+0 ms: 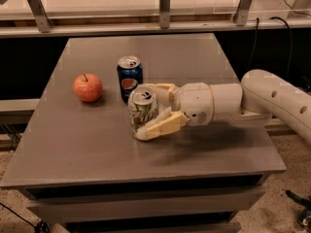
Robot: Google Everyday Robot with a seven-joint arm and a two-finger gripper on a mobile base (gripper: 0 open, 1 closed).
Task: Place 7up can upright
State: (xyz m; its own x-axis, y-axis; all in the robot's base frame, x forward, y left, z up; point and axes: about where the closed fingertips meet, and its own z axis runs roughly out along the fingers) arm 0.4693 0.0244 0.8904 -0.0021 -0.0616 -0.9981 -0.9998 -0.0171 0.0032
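Note:
The 7up can [142, 111], silvery-white with green markings and a silver top, stands on the grey table [97, 149] near its middle, upright. My gripper [151, 111] reaches in from the right, with one cream finger [163, 125] in front of the can and the other [160, 88] behind it. The fingers are open around the can.
A dark blue Pepsi can [129, 76] stands upright just behind the 7up can. A red apple [88, 87] lies to the left. My white arm [252, 98] stretches over the table's right side. A metal railing [165, 4] runs behind the table.

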